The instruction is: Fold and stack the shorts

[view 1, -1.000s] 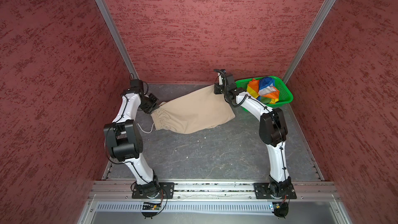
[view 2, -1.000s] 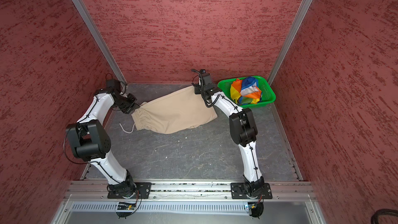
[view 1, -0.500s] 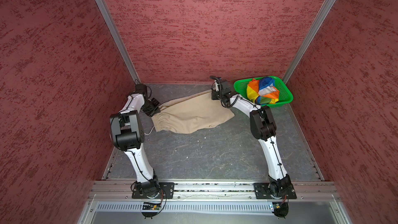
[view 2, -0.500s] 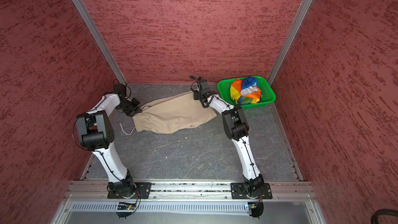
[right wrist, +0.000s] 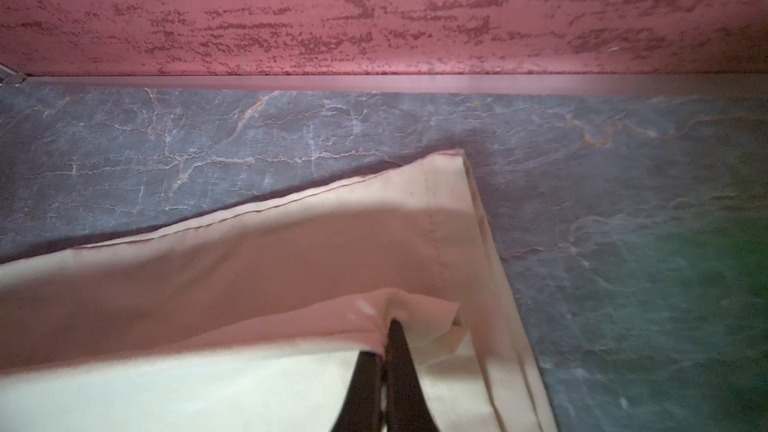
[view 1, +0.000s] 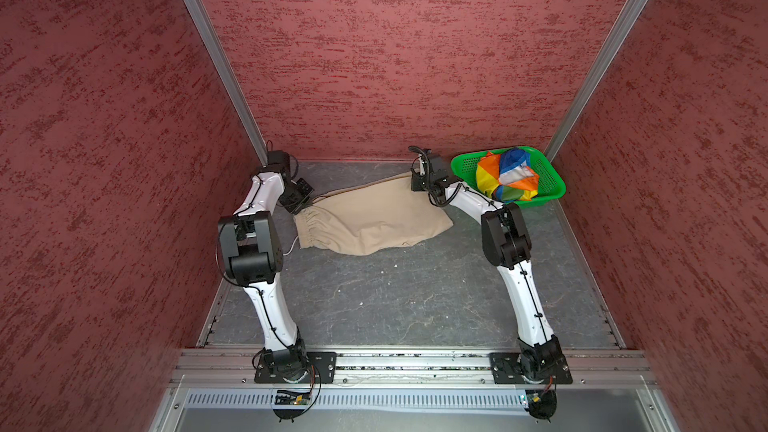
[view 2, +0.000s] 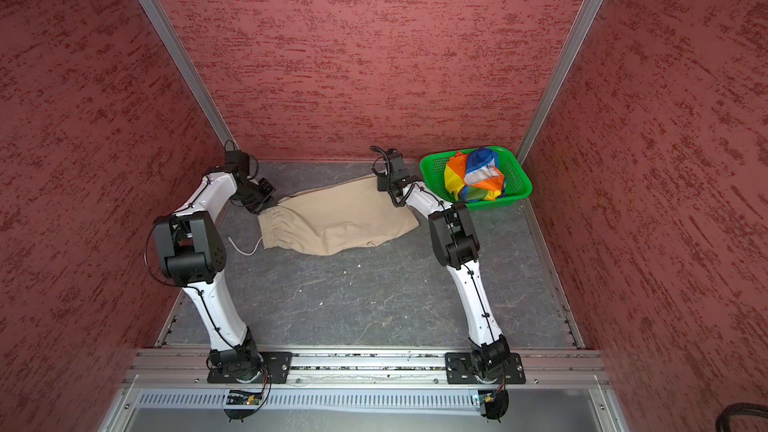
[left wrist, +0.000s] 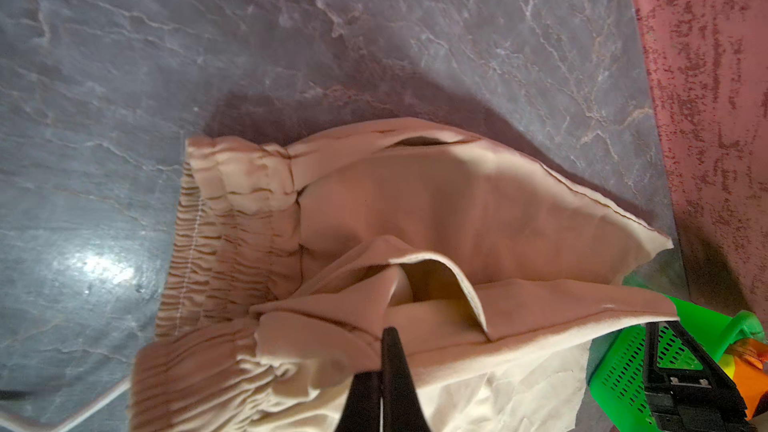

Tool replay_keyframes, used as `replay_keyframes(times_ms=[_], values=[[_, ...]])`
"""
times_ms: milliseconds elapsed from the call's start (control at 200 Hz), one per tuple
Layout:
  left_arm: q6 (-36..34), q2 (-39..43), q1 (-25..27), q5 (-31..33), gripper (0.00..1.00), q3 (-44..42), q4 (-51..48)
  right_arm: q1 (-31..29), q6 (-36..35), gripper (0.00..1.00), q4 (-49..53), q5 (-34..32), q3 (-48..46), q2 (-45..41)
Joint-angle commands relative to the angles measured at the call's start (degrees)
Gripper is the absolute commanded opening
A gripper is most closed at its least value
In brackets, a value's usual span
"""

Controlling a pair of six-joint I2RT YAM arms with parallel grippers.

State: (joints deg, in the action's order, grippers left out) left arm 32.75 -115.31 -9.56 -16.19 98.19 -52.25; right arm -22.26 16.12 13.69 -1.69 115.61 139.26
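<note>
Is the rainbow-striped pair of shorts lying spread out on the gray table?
No, the rainbow-striped shorts sit bunched up inside the green basket in the far right corner, in both top views.

My left arm (view 1: 266, 309) and right arm (view 1: 524, 297) wear glossy white shells between bulky black joint housings, thin black cables clipped along them. Each ends in a black, screwed base plate (view 1: 326, 367). My left claw (left wrist: 388, 332) and right claw (right wrist: 392, 324) taper to slim black fingers.
</note>
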Motion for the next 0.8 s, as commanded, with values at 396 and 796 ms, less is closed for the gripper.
replay_keyframes(times_ms=[396,796], values=[[1.37,-6.15,0.55,2.93,0.0,8.83,-1.89,4.24,-1.51,0.0,-0.03,-12.21,6.6,-3.01],[4.42,-11.84,0.51,2.64,0.7,14.58,1.76,4.51,-2.71,0.57,1.68,-9.08,24.95,12.75]])
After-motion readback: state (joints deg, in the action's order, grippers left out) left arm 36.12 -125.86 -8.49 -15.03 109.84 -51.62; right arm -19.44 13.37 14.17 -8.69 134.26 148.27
